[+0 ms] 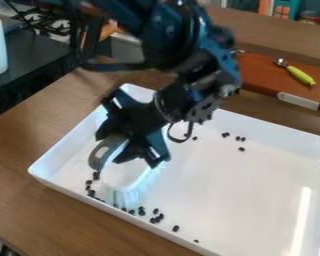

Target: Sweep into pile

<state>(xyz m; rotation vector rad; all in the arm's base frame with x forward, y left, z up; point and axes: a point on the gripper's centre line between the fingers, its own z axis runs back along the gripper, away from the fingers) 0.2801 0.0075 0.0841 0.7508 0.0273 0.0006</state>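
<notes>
Mid-sweep, I'd say: black end effector (130,148) is pinching the white brush with a grey handle (125,176), bristles down near the white plastic tray's (256,192) left corner. Next, herd the small black beans (142,211) along its near wall together.

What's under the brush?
The white tray's floor, with small dark pieces showing close around the bristles. Anything directly beneath the brush, or behind it and the pincer, is covered, so I can't say.
</notes>
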